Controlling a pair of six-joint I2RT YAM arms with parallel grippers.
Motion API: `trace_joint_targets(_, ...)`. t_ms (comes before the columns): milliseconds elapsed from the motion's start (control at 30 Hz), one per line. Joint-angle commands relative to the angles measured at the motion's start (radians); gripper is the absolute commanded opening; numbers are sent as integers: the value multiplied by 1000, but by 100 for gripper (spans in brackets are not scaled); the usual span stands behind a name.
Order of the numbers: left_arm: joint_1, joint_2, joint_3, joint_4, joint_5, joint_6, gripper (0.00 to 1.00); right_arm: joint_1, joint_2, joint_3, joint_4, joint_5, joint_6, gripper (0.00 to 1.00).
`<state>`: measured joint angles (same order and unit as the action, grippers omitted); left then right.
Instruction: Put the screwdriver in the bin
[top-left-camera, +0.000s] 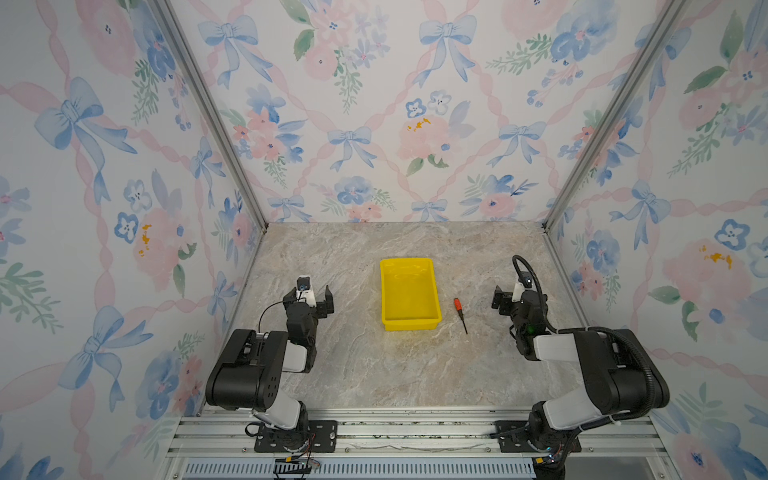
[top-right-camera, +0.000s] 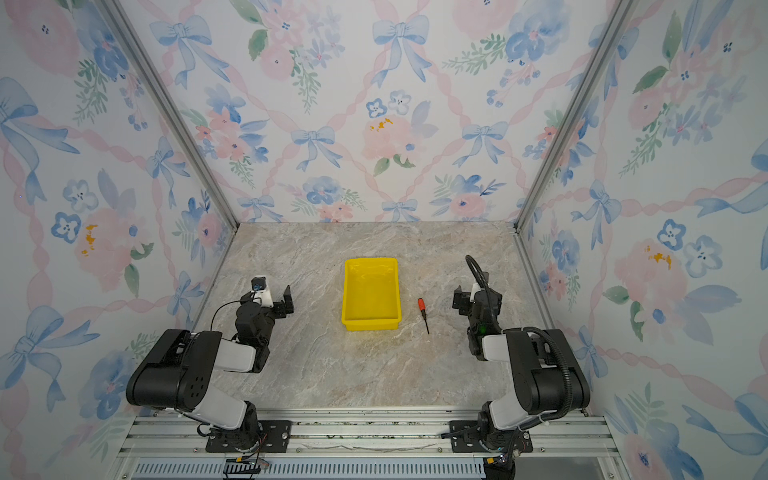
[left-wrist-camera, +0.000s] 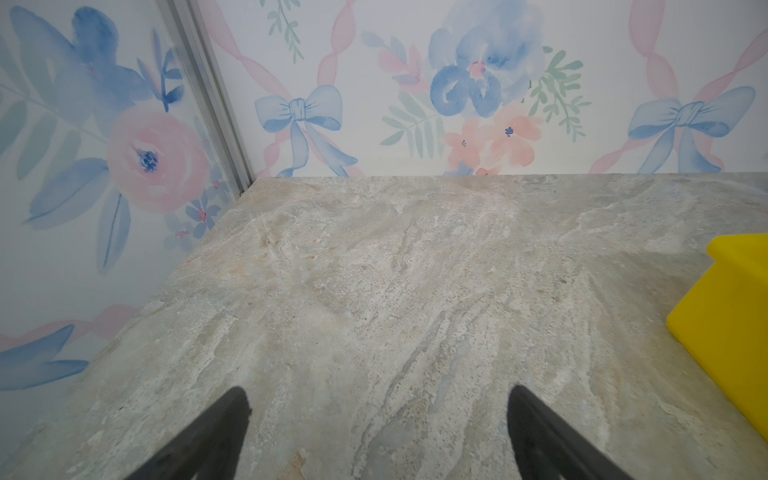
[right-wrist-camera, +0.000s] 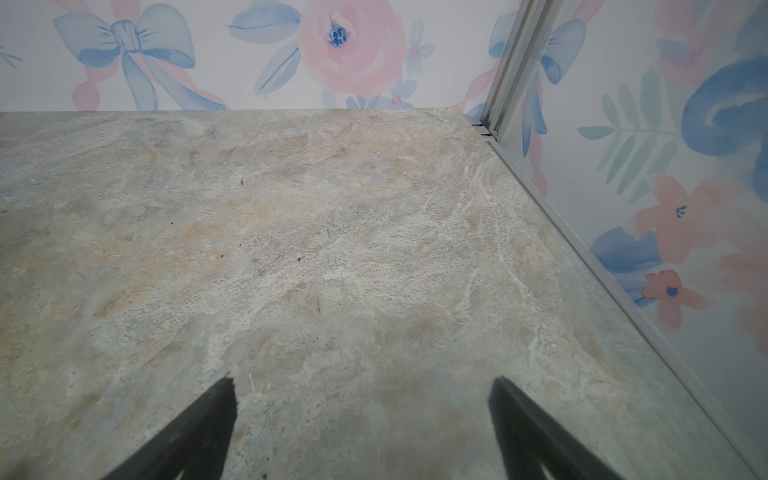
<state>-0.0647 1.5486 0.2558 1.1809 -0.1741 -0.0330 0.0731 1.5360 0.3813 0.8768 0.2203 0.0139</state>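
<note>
Screwdriver (top-left-camera: 461, 316), small and slim, with an orange-red handle, black collar and thin dark metal shaft. It lies flat on the counter, near the right long wall of the bin but not touching it, between the bin and the right claw. Its handle points toward the back wall and its shaft toward the front. It shows in both top views (top-right-camera: 424, 316); the tip shape is too small to make out.

Bin (top-left-camera: 411, 325), bright yellow rectangular plastic tray with low walls and a rolled rim. It stands mid-counter with nothing visible inside. The left wrist view shows only one corner and side wall (left-wrist-camera: 731, 332), cut off at the frame edge.

Left claw (left-wrist-camera: 379, 395), black, two-fingered. Its jaws are spread wide, holding nothing, with bare counter between the fingers. It sits left of the bin and well apart from it.

Right claw (right-wrist-camera: 363, 383), black, two-fingered. Its jaws are spread wide, holding nothing, over bare counter, right of the screwdriver and clear of it. In the top views one finger is largely hidden behind the wrist.

Counter (top-left-camera: 374, 374), a grey-beige marbled stone-pattern slab.

Enclosure walls (top-left-camera: 374, 124), white panels printed with pink flowers and blue bows.
</note>
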Motion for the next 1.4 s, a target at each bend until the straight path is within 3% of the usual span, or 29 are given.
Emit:
trace_joint_targets(0, 5, 16, -10, 13, 8, 13, 98, 1, 9, 13, 21, 4, -4, 97)
trace_joint_targets(500, 6, 9, -8, 11, 14, 13, 98, 2, 7, 9, 28, 7, -3, 97)
trace_joint_targets(633, 6, -12, -5, -10, 24, 19, 98, 7, -24, 16, -15, 94, 23, 97)
trace_joint_targets(767, 6, -55, 8, -66, 1, 10, 98, 13, -39, 21, -27, 87, 8, 97)
trace_joint_targets(1200, 7, -249, 97, -446, -22, -21, 97, 29, -259, 154, -447, 76, 14, 97)
trace_joint_targets(1367, 7, -303, 159, -642, -33, -47, 97, 36, -311, 237, -650, 103, 92, 97)
